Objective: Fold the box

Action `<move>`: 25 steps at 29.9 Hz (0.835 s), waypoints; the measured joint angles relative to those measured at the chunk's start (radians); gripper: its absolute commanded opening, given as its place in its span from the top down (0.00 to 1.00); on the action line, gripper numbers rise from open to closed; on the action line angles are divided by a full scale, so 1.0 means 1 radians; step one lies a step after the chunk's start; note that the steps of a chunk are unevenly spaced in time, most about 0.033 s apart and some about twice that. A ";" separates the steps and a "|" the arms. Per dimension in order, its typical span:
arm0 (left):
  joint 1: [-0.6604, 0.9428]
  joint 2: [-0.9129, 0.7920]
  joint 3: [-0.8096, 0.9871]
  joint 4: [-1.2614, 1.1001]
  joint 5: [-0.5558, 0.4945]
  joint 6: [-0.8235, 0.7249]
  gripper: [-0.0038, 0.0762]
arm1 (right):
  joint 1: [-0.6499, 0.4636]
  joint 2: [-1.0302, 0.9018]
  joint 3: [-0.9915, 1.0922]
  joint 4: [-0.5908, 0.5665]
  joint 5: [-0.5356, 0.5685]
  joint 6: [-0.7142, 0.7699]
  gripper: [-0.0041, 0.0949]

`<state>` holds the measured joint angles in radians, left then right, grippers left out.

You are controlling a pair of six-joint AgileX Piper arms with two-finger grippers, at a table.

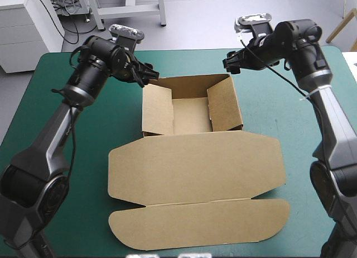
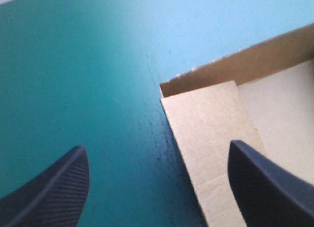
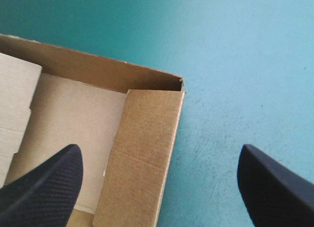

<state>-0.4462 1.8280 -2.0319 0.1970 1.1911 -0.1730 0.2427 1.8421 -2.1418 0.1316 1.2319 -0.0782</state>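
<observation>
**Tray raised, both hands open at its far corners**

The box (image 1: 192,115) sits in the middle of the teal-green counter (image 1: 279,101). It is already an open tray, with brown walls standing around a bare floor. The lid (image 1: 195,163) lies flat on the cover toward the near edge, with its rounded tuck flap (image 1: 201,224) nearer still. We take that layout as useful, since a flat lid leaves the inside of the tray open to both arms.

The left hand (image 1: 146,75) hovers just off the tray's far-left corner. The right hand (image 1: 230,63) hovers just off the far-right corner. As far as we can see, neither touches the board.

On both hands the black fingers (image 2: 49,192) stand wide apart with nothing gripped. In the left wrist view one finger hangs over bare cover and the other over the folded-in left wall (image 2: 211,138), so the hand straddles that wall. The right wrist view mirrors this, with the right wall (image 3: 142,153) between one finger over the tray floor and one over the cover. We judge this a pose suited to pinching or steadying the side walls.

Whether the folded panels are locked down at the floor we cannot quite tell.

Both arms reach forward along the counter's sides. Their wrists are bent so the hands point inward, toward each other and mostly down at the far wall.
</observation>
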 measured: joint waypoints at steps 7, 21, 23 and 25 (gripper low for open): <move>0.000 -0.182 -0.025 0.050 0.058 0.123 0.39 | -0.001 -0.127 -0.003 0.000 0.014 -0.011 0.19; 0.000 -0.404 -0.023 0.164 0.058 0.222 0.96 | -0.001 -0.132 0.036 0.004 0.015 -0.012 0.23; 0.000 -0.419 -0.018 0.162 0.058 0.225 0.96 | -0.001 -0.124 0.055 0.004 0.015 -0.012 0.24; 0.000 -0.439 0.004 0.160 0.058 0.228 0.96 | -0.001 -0.118 0.080 0.004 0.014 -0.012 0.24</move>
<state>-0.4462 1.3889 -2.0280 0.3570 1.2491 0.0549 0.2415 1.7243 -2.0614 0.1358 1.2464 -0.0899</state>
